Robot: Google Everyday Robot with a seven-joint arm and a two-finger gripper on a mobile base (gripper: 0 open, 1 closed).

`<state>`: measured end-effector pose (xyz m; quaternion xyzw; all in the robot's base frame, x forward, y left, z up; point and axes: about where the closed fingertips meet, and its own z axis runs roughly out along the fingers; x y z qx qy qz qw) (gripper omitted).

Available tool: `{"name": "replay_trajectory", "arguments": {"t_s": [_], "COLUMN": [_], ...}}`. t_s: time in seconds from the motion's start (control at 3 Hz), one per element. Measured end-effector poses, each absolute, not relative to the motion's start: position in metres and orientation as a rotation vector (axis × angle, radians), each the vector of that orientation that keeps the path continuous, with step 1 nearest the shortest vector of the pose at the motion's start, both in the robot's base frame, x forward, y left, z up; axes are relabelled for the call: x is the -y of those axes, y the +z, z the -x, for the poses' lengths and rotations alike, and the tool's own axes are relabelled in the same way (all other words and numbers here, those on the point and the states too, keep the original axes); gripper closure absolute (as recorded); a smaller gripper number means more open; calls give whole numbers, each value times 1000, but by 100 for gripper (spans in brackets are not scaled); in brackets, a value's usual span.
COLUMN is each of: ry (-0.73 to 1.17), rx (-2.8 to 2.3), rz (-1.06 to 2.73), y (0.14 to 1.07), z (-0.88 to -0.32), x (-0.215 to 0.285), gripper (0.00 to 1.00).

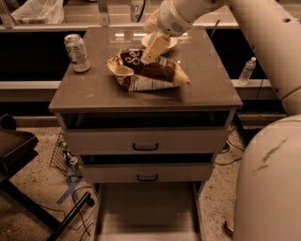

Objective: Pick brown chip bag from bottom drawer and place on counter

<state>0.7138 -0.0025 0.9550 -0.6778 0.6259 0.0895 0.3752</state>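
The gripper [151, 51] is seen at the upper rear of the bag [155, 75], over the counter [94, 87]; part of the bag's white lettering is covered by it. A pale dish [176, 43] behind is half hidden by the arm [181, 14]. The bottom drawer [146, 212] is fully in view, its front and handle seen. The print on the can [77, 52] is too small to be read.
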Motion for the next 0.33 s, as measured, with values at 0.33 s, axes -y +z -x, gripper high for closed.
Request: {"name": "replay_trajectory", "arguments": {"t_s": [0.33], "ry": [232], "rx": [-1602], "rz": [1737], "y": [953], "z": [-714], "x": [1], "gripper": [0]}}
